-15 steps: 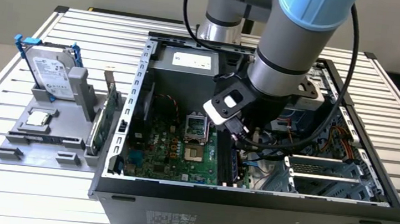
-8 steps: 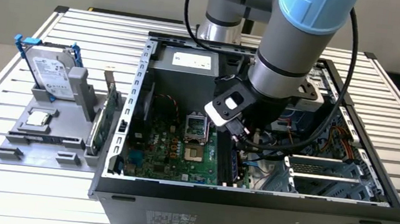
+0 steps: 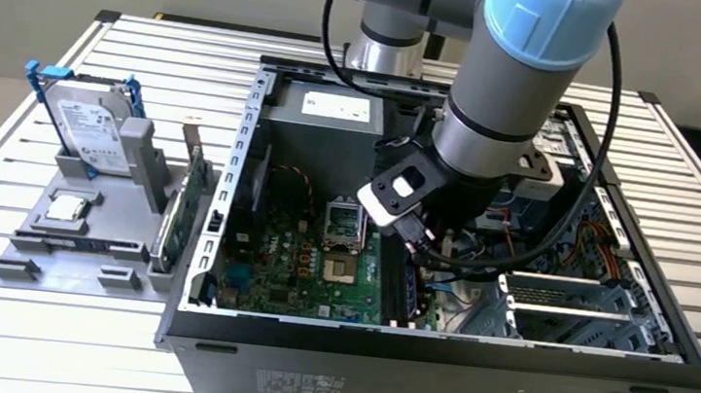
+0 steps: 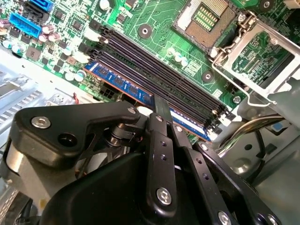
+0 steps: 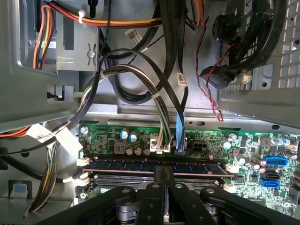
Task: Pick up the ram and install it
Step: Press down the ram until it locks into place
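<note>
my end effector (image 4: pixel 161 105) was down inside the open computer case (image 3: pixel 439 348), its fingers (image 5: pixel 157 176) together on the top edge of the ram (image 4: pixel 123 83). the ram stood in the motherboard slot nearest the board's edge, a blue stick running alongside the black empty slots (image 4: pixel 159 70). past those sat the processor socket (image 4: pixel 206 16) on the green motherboard (image 3: pixel 298 259). further off, on the tabletop (image 3: pixel 12 317) at the exterior view's left, a grey holder (image 3: pixel 86 227) carried the hard drive (image 3: pixel 87 125) and a green card (image 3: pixel 188 189).
</note>
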